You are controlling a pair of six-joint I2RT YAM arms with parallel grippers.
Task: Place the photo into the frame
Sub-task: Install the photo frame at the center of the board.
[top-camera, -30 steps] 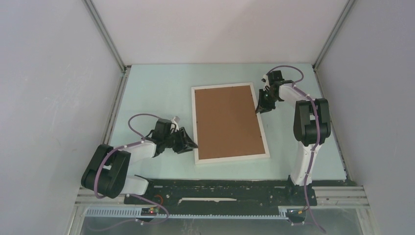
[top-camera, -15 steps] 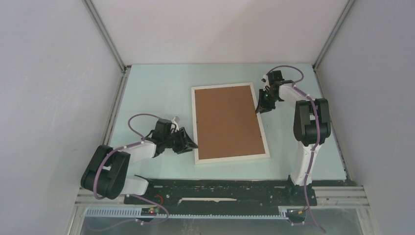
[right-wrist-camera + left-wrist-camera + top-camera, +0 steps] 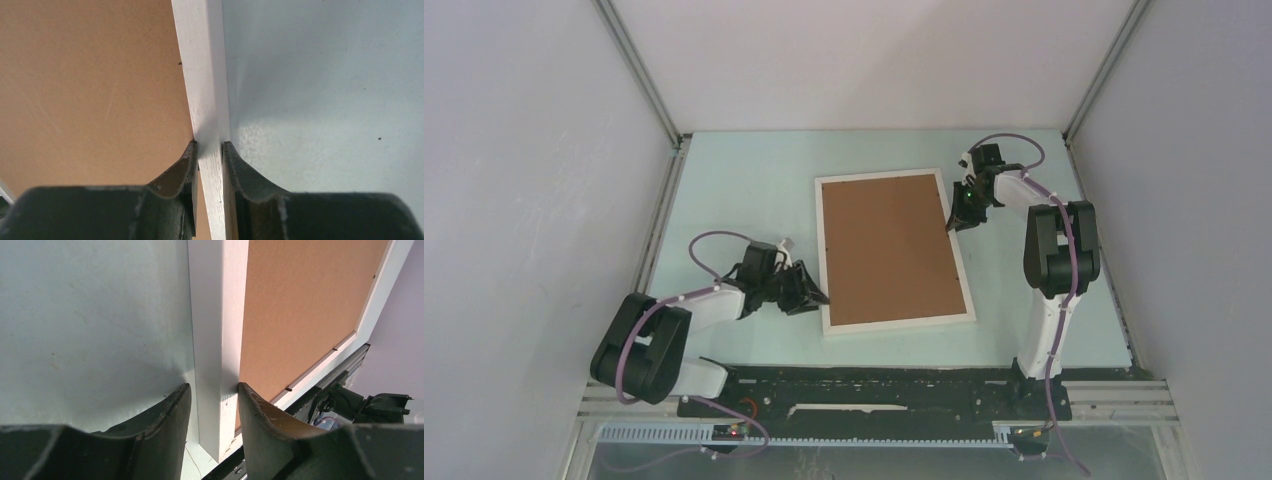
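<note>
The frame (image 3: 820,250) lies flat on the table with the brown backing board (image 3: 889,250) filling it. The photo is hidden. My left gripper (image 3: 816,297) is low at the frame's near left corner. In the left wrist view its jaws straddle the white rim (image 3: 217,315), open, with a small gap on the outer side. My right gripper (image 3: 954,225) is at the far part of the right rim. In the right wrist view that gripper (image 3: 209,145) is shut on the rim (image 3: 200,60), with one finger on the backing-board side and one on the table side.
The pale green table (image 3: 744,200) is walled in by grey panels on the left, right and back. The black base rail (image 3: 874,385) of the arms runs along the near edge, just below the frame's near rim.
My left gripper has slid slightly toward the near edge along the frame's left rim. The right gripper and the frame have not moved.
</note>
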